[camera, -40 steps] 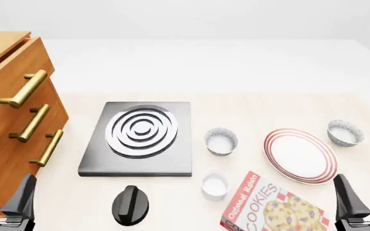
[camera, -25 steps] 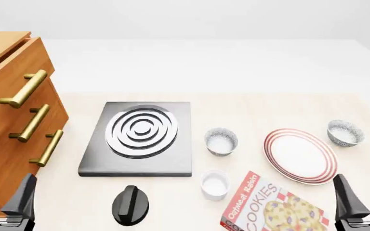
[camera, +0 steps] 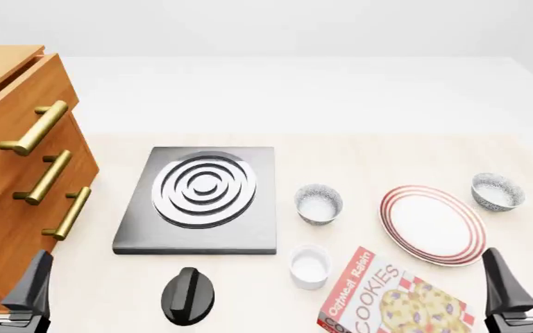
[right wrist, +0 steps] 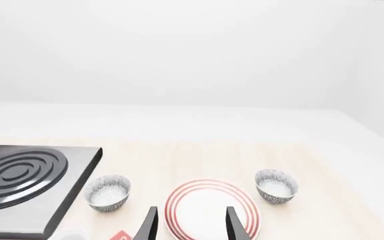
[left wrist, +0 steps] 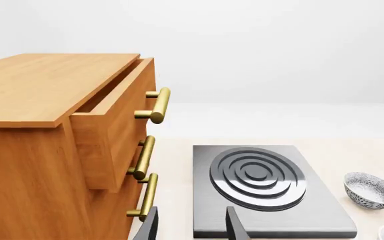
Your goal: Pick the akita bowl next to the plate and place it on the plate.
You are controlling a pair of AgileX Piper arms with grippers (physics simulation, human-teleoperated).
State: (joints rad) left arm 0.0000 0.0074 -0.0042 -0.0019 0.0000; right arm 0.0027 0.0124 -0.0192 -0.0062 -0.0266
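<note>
Risk: two alike; with my right gripper (camera: 526,288) jaws apart and empty, I could take the stove-side bowl (camera: 318,203) instead of the akita bowl (camera: 497,191) by the table's right edge, just beside the plate (camera: 432,224).

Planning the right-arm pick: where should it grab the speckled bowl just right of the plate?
Take the akita bowl by its rim, from above, one finger inside and one outside. It sits upright with its mouth open, apart from the plate. The right claw is open.

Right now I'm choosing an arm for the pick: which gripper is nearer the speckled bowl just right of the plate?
Right. The right gripper sits at the table's near right edge, below the akita bowl and the plate. The left gripper is at the far left, by the drawers.
</note>
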